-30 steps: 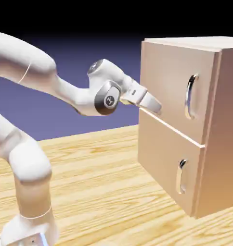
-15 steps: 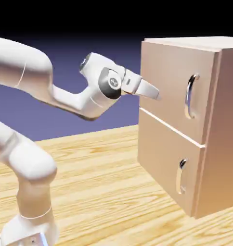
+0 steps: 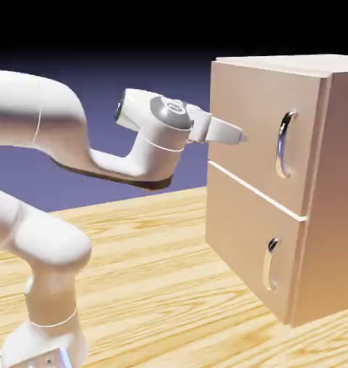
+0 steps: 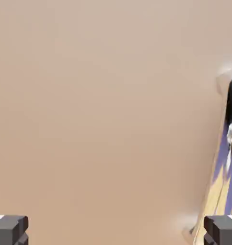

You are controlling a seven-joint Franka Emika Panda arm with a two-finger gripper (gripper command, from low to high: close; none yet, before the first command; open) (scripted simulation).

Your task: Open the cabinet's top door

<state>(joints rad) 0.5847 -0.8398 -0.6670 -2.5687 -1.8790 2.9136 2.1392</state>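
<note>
Two doors front the cabinet (image 3: 277,180) at the right of the exterior view, one above the other, both flush and closed with a thin seam between them. Starting from that view's left, the white arm (image 3: 55,144) rises from the wooden table (image 3: 148,287), bends over and reaches rightward. Its gripper (image 3: 238,136) points roughly level at the face of the top door (image 3: 249,129), left of the curved silver handle (image 3: 283,144) and clearly apart from it. Whether the tips touch the panel cannot be told from this side. No brand, label or writing can be read anywhere on the arm or the woodwork; a round grey cap on the wrist carries a faint mark too small to make out. Below the seam, the lower door (image 3: 245,237) has its own shorter handle (image 3: 270,264), well below the gripper.

Seen from the hand, plain tan wood fills nearly everything. The two grey fingertips (image 4: 10,229) sit at the bottom corners, far apart, with almost nothing between them but bare panel, so the jaws stand wide and hold nothing. At the far right edge the shiny handle (image 4: 231,124) runs top to bottom, its dark upper end near the panel's edge, its lower end reaching behind and just inside the right fingertip.
</note>
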